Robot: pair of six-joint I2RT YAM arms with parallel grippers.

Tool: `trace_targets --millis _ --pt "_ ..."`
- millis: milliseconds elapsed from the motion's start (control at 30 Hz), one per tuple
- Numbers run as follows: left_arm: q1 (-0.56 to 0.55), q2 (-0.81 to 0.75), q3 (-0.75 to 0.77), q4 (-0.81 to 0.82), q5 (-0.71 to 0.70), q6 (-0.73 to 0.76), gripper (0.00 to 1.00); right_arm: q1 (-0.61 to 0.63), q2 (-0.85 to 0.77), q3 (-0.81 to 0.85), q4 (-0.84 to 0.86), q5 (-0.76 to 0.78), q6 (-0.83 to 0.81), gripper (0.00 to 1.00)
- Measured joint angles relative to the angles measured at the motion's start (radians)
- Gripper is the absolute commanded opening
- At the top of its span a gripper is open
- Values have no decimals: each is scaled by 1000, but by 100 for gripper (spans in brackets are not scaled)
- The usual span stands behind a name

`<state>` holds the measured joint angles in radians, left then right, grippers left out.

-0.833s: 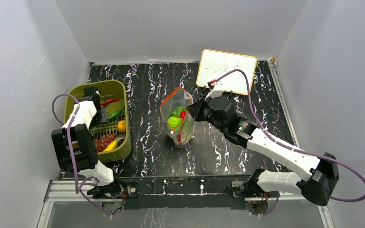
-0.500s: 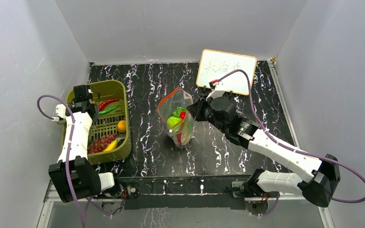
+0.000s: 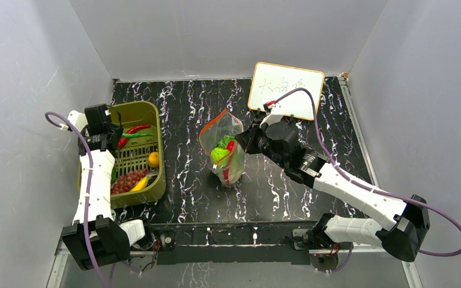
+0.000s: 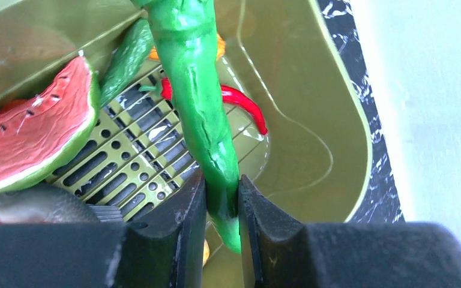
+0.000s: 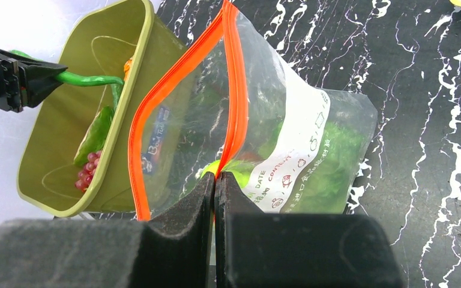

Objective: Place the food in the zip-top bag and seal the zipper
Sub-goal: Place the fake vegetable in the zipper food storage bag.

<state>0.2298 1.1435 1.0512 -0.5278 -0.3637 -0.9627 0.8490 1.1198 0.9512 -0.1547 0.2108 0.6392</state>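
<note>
The left gripper (image 4: 222, 201) is clamped on a long green pepper (image 4: 195, 90), its two fingers pinching the thin end so the tip pokes out below them. The pepper runs away from the fingers toward 12 o'clock over the olive-green basket (image 4: 330, 138). In the left wrist view, a watermelon slice (image 4: 27, 138) lies at 9 o'clock of the pepper on the slotted floor. A red chili (image 4: 246, 102) curves just beside it at 3 o'clock, and a darker green piece (image 4: 126, 60) leans at 11 o'clock.

The right gripper (image 5: 216, 180) is closed on the zip-top bag (image 5: 300, 132), its fingertips pressed together on the zipper (image 5: 235, 90) at the near side of the mouth. The two orange strips stand apart, so the mouth is open. Pale green leafy cabbage (image 5: 330, 165) shows through the plastic low in the bag.

From above, the bag stands at the middle of the marbled table (image 3: 186, 102) with the basket at 9 o'clock of it. Purple grapes (image 3: 127, 180), an orange (image 3: 153, 159) and a banana (image 3: 141, 183) lie in the basket. A whiteboard (image 3: 286, 90) lies at 1 o'clock of the bag.
</note>
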Motion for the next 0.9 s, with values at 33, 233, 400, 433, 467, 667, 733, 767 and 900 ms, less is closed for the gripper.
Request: trace_targets --millis 33,233,400,433,467,667,733,767,900 --pt "0 -5 0 14 15 29 2 0 0 0 0 0 0 0" --pt "-32 -44 1 68 96 200 5 0 2 0 -2 -1 18 0" --pt "-69 -57 36 77 164 298 2 0 24 2 0 -5 25 0" --pt "-78 -57 51 78 180 321 2 0 35 4 -1 -7 25 0" --pt "-87 -57 63 80 192 336 2 0 48 10 -5 -11 25 0" --pt "-157 -72 128 106 298 436 0 0 76 34 -6 -32 29 0" --pt "-184 -81 135 126 345 464 0 0 76 36 -2 -38 40 0" --pt "-194 -85 135 134 367 474 0 0 77 36 -1 -43 45 0" --pt "-253 -85 143 176 471 506 0 0 94 48 0 -59 61 0"
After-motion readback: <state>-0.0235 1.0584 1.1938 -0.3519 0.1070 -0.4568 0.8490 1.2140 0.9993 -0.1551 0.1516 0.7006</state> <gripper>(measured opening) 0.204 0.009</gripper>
